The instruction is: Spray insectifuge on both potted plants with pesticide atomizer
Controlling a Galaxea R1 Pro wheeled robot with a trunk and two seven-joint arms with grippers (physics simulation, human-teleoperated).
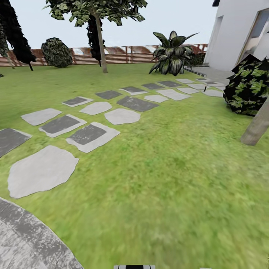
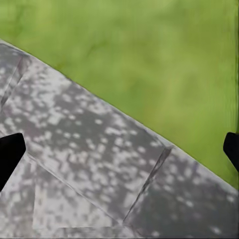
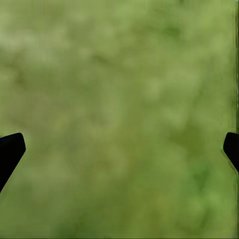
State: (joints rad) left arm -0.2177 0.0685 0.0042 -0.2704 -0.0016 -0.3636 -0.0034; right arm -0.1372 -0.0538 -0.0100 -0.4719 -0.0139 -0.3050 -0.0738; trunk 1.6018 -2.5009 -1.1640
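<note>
The garden's lawn (image 1: 160, 179) spreads across the head view, with a small dark upright thing, likely the atomizer, far off on the slabs near the house, and the speckled potted plants nowhere on it here. The grey stone patio (image 1: 26, 239) curves in at the near left corner. From the patio, a path of stepping slabs (image 1: 93, 136) runs away over the grass toward a white house (image 1: 239, 33) at the far right; pale rough-edged slabs alternate with darker square ones set in light frames. Beyond the far end of the slabs, close to the house, a spiky long-leaved plant (image 1: 172, 54) grows from the grass. Behind it the brown slat fence (image 1: 119, 55) closes the lawn, with a slim-trunked tree (image 1: 100, 37) and a round dark bush (image 1: 56, 52) standing before it, left of the spiky plant. Right of the slabs, a leafy dark shrub (image 1: 248, 87) sits beside a slanting grey trunk (image 1: 257, 127).

In the left wrist view, the left gripper (image 2: 119, 149) hangs released, its two dark fingertips (image 2: 10, 152) wide apart with nothing between them, over the edge of the patio (image 2: 89, 169) where it meets the grass (image 2: 149, 55).

In the right wrist view, the right gripper (image 3: 119, 149) is likewise spread wide and unladen, its fingertips (image 3: 10, 149) at the picture's sides, above blurred grass (image 3: 119, 89).
</note>
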